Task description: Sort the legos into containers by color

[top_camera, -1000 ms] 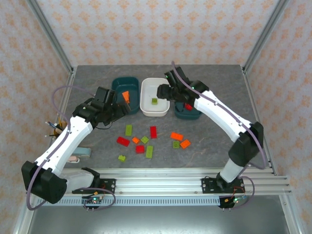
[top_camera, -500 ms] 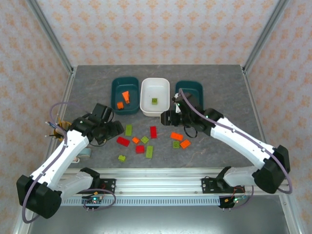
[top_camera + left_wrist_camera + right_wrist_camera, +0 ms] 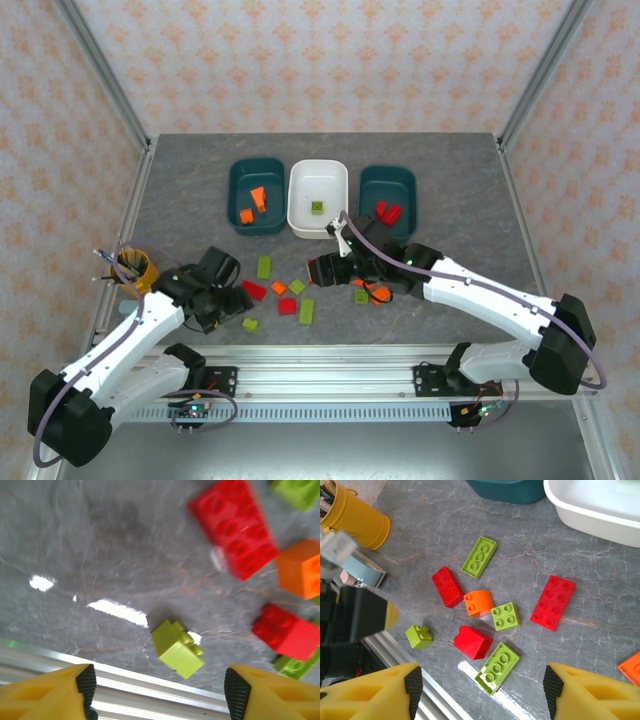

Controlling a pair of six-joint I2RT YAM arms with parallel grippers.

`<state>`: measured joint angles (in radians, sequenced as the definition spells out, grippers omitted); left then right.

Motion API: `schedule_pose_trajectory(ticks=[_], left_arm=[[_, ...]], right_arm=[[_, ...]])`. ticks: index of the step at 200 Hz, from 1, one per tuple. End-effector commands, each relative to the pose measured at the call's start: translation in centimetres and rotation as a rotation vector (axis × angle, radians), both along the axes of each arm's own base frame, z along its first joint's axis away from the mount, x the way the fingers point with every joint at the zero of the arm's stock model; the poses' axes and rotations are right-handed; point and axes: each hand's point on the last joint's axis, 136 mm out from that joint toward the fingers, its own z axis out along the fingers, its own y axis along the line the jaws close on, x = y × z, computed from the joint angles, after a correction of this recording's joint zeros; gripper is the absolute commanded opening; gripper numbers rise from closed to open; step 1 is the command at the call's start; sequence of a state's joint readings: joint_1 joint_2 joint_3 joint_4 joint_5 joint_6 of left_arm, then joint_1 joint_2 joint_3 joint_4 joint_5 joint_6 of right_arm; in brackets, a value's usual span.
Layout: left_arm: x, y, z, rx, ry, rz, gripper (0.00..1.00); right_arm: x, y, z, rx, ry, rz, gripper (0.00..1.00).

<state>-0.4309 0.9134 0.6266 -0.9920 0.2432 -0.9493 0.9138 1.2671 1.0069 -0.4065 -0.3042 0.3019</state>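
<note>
We see peach wallpaper (image 3: 330, 60) with a small orange motif on 3 sides and 2 silver corner posts (image 3: 105, 70) slanting upward. Below sits a grey marbled table (image 3: 190, 190), a ribbed aluminium rail (image 3: 330, 365) along its near edge, and bright glare streaks (image 3: 117, 609) on the stone.

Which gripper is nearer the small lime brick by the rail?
Left. The left gripper hangs just beside the small lime brick; the right gripper is farther off, in front of the white bin.
</note>
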Motion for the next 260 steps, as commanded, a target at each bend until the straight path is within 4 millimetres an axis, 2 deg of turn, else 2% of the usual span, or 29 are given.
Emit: schedule_pose_trajectory(ticks=[1, 26, 48, 85, 132, 169, 214, 260], left_arm=[[-0.5, -0.4, -1.5, -0.041, 0.038, 0.151, 0.69], [0.4, -1.4, -2.7, -0.092, 0.046, 0.257, 0.68], [0.2, -1.6, -3.9, -0.088, 0.073, 0.319, 0.67], [1.1, -1.6, -3.4, -0.093, 0.027, 0.373, 0.66], [0.4, -2.1, -5.4, -0.105, 0.094, 0.432, 0.5], [0.8, -2.6, -5.4, -0.1, 0.117, 0.418, 0.49], [0.7, -2.8, -6.1, -0.082, 0.139, 0.422, 0.36], [1.5, -2.6, -5.3, -0.067, 0.108, 0.415, 0.21]], right_arm=[[0.3, 1.2, 1.5, 0.052, -0.031, 0.02, 0.67], [-1.0, 1.7, 0.6, 0.025, -0.007, 0.083, 0.67], [-1.6, 1.5, -0.1, 0.013, 0.003, 0.105, 0.68], [-1.8, 1.0, -0.5, 0.007, 0.015, 0.088, 0.68], [-1.6, 0.8, -0.8, 0.005, 0.011, 0.065, 0.68], [-1.4, 0.7, -1.2, -0.004, 0.012, 0.054, 0.68], [-1.3, 0.6, -1.4, -0.011, 0.013, 0.041, 0.68], [-1.0, 0.4, -1.3, -0.012, 0.013, 0.02, 0.67]])
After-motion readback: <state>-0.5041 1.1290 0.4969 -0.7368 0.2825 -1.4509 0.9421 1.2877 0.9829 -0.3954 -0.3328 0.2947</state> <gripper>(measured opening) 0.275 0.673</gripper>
